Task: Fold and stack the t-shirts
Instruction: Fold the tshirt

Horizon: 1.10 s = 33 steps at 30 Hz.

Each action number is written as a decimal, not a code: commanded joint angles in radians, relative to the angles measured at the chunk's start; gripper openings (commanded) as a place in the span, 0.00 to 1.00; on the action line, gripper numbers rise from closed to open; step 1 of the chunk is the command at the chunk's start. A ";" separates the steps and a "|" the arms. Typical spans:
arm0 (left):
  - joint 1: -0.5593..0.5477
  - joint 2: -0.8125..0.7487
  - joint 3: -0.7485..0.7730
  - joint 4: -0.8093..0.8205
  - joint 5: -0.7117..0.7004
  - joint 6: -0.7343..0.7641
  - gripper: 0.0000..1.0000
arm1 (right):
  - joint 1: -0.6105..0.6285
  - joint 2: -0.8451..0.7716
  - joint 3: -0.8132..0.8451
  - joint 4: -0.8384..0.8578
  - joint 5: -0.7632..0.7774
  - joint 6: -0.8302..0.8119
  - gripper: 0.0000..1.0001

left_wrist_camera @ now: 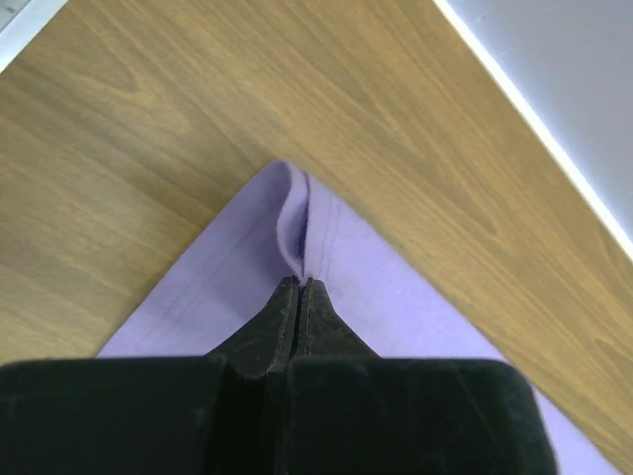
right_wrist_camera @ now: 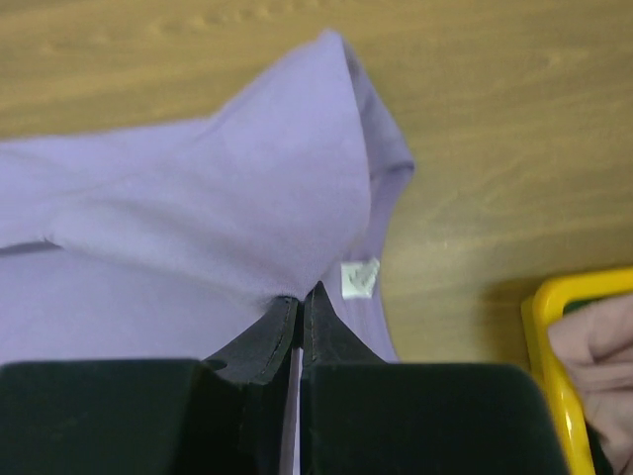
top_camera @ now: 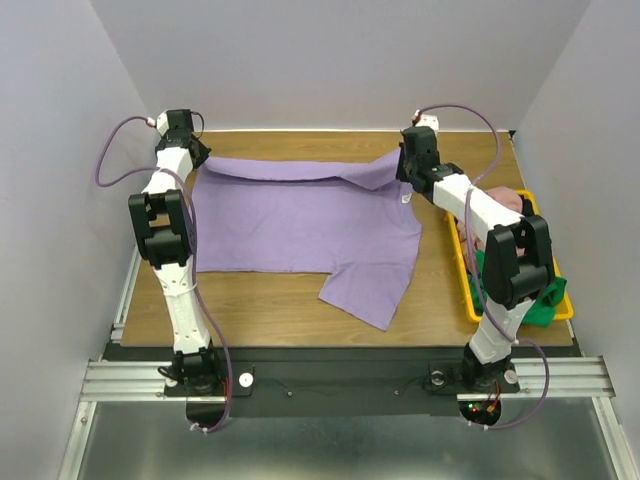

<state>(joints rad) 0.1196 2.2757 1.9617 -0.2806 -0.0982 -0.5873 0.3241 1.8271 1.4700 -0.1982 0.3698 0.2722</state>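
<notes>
The lavender t-shirt [top_camera: 300, 220] lies spread on the wooden table, one sleeve pointing to the near right. My left gripper [top_camera: 197, 158] is shut on its far left corner; in the left wrist view the hem [left_wrist_camera: 307, 223] is pinched at my gripper [left_wrist_camera: 301, 283]. My right gripper [top_camera: 404, 170] is shut on its far right corner, lifted a little; in the right wrist view the cloth [right_wrist_camera: 227, 208] bunches at my gripper [right_wrist_camera: 302, 294], next to a white label [right_wrist_camera: 359, 277]. A dusty pink shirt [top_camera: 503, 200] and a bright green shirt [top_camera: 540, 300] lie in the tray.
A yellow plastic tray [top_camera: 468, 290] stands at the table's right edge; its rim shows in the right wrist view [right_wrist_camera: 549, 346]. White walls enclose the table on the left, back and right. Bare wood [top_camera: 260, 310] lies in front of the shirt.
</notes>
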 commanded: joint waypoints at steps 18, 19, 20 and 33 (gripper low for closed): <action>0.012 -0.084 -0.057 -0.126 -0.063 0.086 0.02 | 0.007 -0.037 -0.094 -0.208 -0.022 0.168 0.02; 0.012 -0.081 -0.053 -0.140 -0.067 0.086 0.15 | 0.007 -0.031 -0.091 -0.210 -0.013 0.170 0.02; 0.012 -0.078 -0.047 -0.144 -0.067 0.081 0.26 | 0.006 -0.025 -0.086 -0.210 -0.011 0.171 0.02; -0.055 -0.298 -0.147 -0.097 -0.051 0.060 0.98 | 0.000 0.159 0.165 -0.214 0.011 0.220 0.02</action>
<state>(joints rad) 0.1116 2.1582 1.8519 -0.4366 -0.1341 -0.5266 0.3241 1.9606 1.5528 -0.4213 0.3664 0.4538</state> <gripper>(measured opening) 0.985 0.036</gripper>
